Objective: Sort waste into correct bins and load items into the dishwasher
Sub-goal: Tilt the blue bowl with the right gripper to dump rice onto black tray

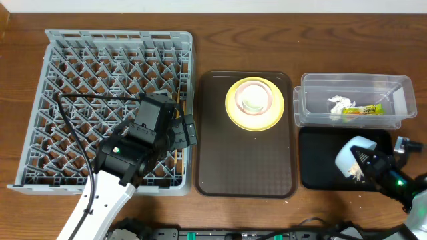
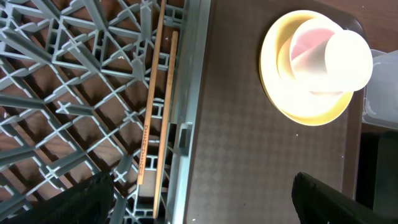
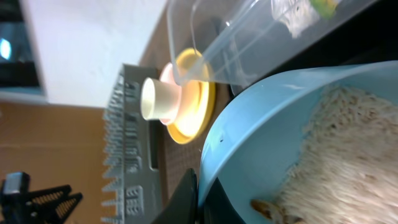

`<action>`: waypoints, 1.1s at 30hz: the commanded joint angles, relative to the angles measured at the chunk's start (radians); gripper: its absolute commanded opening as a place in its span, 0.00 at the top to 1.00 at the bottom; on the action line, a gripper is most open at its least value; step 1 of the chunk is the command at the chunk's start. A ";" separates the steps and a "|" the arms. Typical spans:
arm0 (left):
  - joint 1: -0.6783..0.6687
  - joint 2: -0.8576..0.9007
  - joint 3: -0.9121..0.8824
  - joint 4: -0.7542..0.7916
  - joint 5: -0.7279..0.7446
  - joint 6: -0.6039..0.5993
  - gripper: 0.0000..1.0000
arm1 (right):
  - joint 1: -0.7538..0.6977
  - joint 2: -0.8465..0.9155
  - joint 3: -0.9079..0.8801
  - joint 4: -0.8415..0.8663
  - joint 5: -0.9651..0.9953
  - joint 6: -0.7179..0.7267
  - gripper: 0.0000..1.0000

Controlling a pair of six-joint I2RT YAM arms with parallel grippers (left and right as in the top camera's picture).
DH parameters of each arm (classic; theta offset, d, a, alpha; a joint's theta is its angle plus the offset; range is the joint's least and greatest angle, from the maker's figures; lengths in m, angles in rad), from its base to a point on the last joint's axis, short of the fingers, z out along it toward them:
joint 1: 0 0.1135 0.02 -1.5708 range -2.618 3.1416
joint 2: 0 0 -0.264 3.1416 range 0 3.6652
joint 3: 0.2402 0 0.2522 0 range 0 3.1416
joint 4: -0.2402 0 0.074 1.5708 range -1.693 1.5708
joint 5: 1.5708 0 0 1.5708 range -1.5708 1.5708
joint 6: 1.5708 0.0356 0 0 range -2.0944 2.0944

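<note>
The left fingers point(image 2: 81, 199) stand wide apart, holding nothing, above the right edge of the rack point(image 1: 80, 60); the two chopsticks point(image 2: 151, 106) lie side by side in the rack along its right wall, below the gap between the fingers and apart from them, nearer the finger over the rack. The right fingers point(image 3: 185, 196) are clamped on the rim of the blue bowl point(image 3: 267, 124), tilted over the black tray point(image 1: 320, 175) with rice point(image 3: 339, 162) inside; the napkin point(image 1: 338, 103) and wrapper point(image 1: 363, 111) lie in the tub point(image 1: 400, 87); the cup point(image 2: 347, 59) stands in the pink bowl point(image 2: 305, 43) on the plate point(image 2: 280, 93), on the brown tray point(image 1: 233, 167).
</note>
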State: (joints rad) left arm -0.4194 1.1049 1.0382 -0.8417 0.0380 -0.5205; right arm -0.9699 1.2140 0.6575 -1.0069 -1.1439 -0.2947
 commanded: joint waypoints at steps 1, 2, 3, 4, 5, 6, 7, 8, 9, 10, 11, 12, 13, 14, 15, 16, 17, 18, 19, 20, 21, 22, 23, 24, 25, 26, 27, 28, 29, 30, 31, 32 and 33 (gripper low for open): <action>0.004 0.001 0.006 -0.003 -0.013 -0.001 0.07 | -0.068 -0.011 -0.033 0.003 -0.178 -0.077 0.99; 0.004 0.001 0.006 -0.003 -0.013 -0.001 0.07 | -0.079 -0.011 -0.038 0.005 -0.187 -0.083 0.99; 0.004 0.001 0.006 -0.003 -0.013 -0.001 0.07 | -0.097 -0.011 -0.047 0.010 -0.202 -0.097 0.99; 0.004 0.001 0.006 -0.003 -0.013 -0.001 0.08 | -0.111 -0.011 -0.053 0.017 -0.215 -0.100 0.99; 0.004 0.001 0.006 -0.003 -0.013 -0.001 0.07 | -0.120 -0.011 -0.058 0.025 -0.225 -0.100 0.99; 0.004 0.001 0.006 -0.003 -0.013 -0.001 0.08 | -0.130 -0.011 -0.064 0.032 -0.243 -0.100 0.99; 0.004 0.001 0.006 -0.003 -0.013 -0.001 0.08 | -0.135 -0.011 -0.067 0.037 -0.259 -0.100 0.99; 0.004 0.001 0.006 -0.003 -0.013 -0.001 0.07 | -0.141 -0.011 -0.070 0.045 -0.285 -0.100 0.99; 0.004 0.001 0.006 -0.003 -0.013 -0.001 0.08 | -0.144 -0.011 -0.072 0.051 -0.313 -0.100 0.99; 0.004 0.001 0.006 -0.003 -0.013 -0.001 0.08 | -0.145 -0.011 -0.072 0.054 -0.325 -0.100 0.99; 0.004 0.001 0.006 -0.003 -0.013 -0.001 0.07 | -0.145 -0.011 -0.072 0.065 -0.349 -0.099 0.99; 0.004 0.001 0.006 -0.003 -0.013 -0.001 0.08 | -0.145 -0.011 -0.072 0.075 -0.367 -0.099 0.99; 0.004 0.001 0.006 -0.003 -0.013 -0.001 0.07 | -0.145 -0.011 -0.072 0.081 -0.377 -0.099 0.99; 0.004 0.001 0.006 -0.003 -0.013 -0.001 0.08 | -0.145 -0.011 -0.072 0.086 -0.383 -0.099 0.99; 0.004 0.001 0.006 -0.003 -0.013 -0.001 0.08 | -0.145 -0.011 -0.072 0.087 -0.383 -0.099 0.99; 0.004 0.001 0.006 -0.003 -0.013 -0.001 0.08 | -0.145 -0.011 -0.072 0.080 -0.383 -0.099 0.99; 0.004 0.001 0.006 -0.003 -0.013 -0.001 0.08 | -0.144 -0.011 -0.074 0.072 -0.383 -0.099 0.99; 0.004 0.001 0.006 -0.003 -0.013 -0.001 0.08 | -0.144 -0.011 -0.078 0.071 -0.384 -0.099 0.99; 0.004 0.001 0.006 -0.003 -0.013 -0.001 0.08 | -0.144 -0.011 -0.082 0.073 -0.383 -0.100 0.99; 0.004 0.001 0.006 -0.003 -0.013 -0.001 0.07 | -0.144 -0.011 -0.084 0.078 -0.384 -0.104 0.99; 0.004 0.001 0.006 -0.003 -0.013 -0.001 0.08 | -0.145 -0.011 -0.085 0.085 -0.384 -0.113 0.99; 0.004 0.001 0.006 -0.003 -0.013 -0.001 0.07 | -0.144 -0.011 -0.085 0.096 -0.384 -0.114 0.99; 0.004 0.001 0.006 -0.003 -0.013 -0.001 0.08 | -0.144 -0.011 -0.085 0.102 -0.384 -0.114 0.99; 0.004 0.001 0.006 -0.003 -0.013 -0.001 0.07 | -0.144 -0.011 -0.085 0.100 -0.392 -0.114 0.99; 0.004 0.001 0.006 -0.003 -0.013 -0.001 0.07 | -0.144 -0.011 -0.085 0.096 -0.408 -0.114 0.99; 0.004 0.001 0.006 -0.003 -0.013 -0.001 0.08 | -0.144 -0.011 -0.085 0.093 -0.416 -0.113 0.99; 0.004 0.001 0.006 -0.003 -0.013 -0.001 0.07 | -0.144 -0.011 -0.085 0.105 -0.415 -0.127 0.99; 0.004 0.001 0.006 -0.003 -0.013 -0.001 0.08 | -0.144 -0.011 -0.085 0.126 -0.415 -0.162 0.99; 0.004 0.001 0.006 -0.003 -0.013 -0.001 0.07 | -0.144 -0.011 -0.085 0.147 -0.409 -0.185 0.99; 0.004 0.001 0.006 -0.003 -0.013 -0.001 0.07 | -0.144 -0.011 -0.085 0.159 -0.393 -0.184 0.99; 0.004 0.001 0.006 -0.003 -0.013 -0.001 0.08 | -0.144 -0.011 -0.085 0.154 -0.395 -0.176 0.99; 0.004 0.001 0.006 -0.003 -0.013 -0.001 0.07 | -0.143 -0.011 -0.085 0.124 -0.412 -0.174 0.99; 0.004 0.001 0.006 -0.003 -0.013 -0.001 0.07 | -0.143 -0.011 -0.085 0.116 -0.416 -0.175 0.99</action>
State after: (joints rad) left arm -0.4194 1.1049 1.0382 -0.8417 0.0380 -0.5205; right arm -1.1007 1.2140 0.5781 -0.8658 -1.5036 -0.4290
